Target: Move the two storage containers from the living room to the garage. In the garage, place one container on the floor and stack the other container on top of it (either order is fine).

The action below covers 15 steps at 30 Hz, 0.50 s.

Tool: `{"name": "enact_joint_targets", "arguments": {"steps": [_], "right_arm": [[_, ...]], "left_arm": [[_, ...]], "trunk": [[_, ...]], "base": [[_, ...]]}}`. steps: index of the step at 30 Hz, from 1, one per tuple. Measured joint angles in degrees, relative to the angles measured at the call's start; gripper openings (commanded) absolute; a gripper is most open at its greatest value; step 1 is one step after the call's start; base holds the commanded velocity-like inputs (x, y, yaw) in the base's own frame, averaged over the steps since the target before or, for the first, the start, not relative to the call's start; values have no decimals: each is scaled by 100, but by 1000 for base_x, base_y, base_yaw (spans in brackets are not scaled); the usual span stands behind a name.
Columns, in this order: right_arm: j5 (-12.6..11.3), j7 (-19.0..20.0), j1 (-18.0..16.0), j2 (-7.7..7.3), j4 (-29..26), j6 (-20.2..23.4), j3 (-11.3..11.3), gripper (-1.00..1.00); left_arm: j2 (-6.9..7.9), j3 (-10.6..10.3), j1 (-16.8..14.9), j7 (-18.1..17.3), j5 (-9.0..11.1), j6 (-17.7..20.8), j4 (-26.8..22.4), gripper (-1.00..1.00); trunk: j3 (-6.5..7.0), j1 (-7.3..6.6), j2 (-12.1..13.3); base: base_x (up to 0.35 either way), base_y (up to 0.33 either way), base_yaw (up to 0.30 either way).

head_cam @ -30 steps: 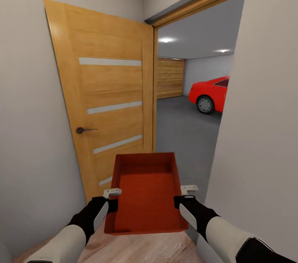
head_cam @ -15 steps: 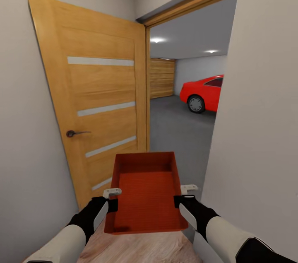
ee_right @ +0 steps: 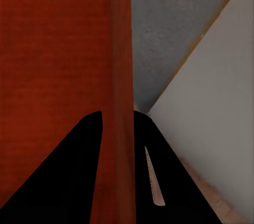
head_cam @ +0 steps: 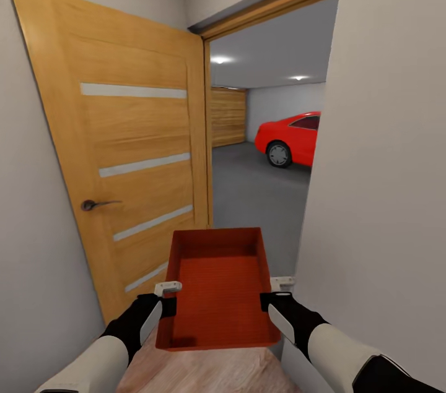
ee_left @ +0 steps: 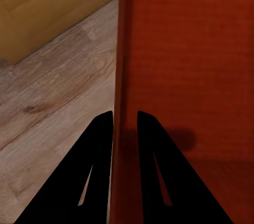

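Observation:
I carry one orange-red open-top storage container [head_cam: 218, 294] in front of me, held level above the wood planks. My left gripper [head_cam: 167, 297] is shut on its left wall and my right gripper [head_cam: 272, 294] on its right wall. The left wrist view has the two dark fingers [ee_left: 98, 160] astride the container wall [ee_left: 124, 75]. In the right wrist view the fingers [ee_right: 79, 160] clamp the opposite wall [ee_right: 120, 75]. Through the doorway ahead lies the garage with its dark grey floor [head_cam: 254, 195].
An open wooden door [head_cam: 124, 151] with a dark handle [head_cam: 93, 203] stands close on my left. A plain wall [head_cam: 384, 164] closes in on my right. A red car [head_cam: 291, 138] is parked deep in the garage, beside a wooden garage door [head_cam: 228, 116].
The whole view has shifted: the door, doorway and car slid left and grew nearer as I advanced. The container stays fixed between both grippers.

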Motion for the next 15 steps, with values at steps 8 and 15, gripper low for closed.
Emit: {"name": "enact_joint_targets", "arguments": {"steps": [8, 15], "right_arm": [[-10, -1, 0, 0, 2, 1, 5, -100], [9, -6, 0, 0, -3, -1, -4, -100]], "left_arm": [[-1, 3, 0, -1, -6, 5, 1, -100], [0, 1, -1, -7, -2, -11, 5, -100]], "trunk": [[0, 0, 0], [0, 1, 0]], "base": [[145, 287, 0], [71, 116, -177]]}}
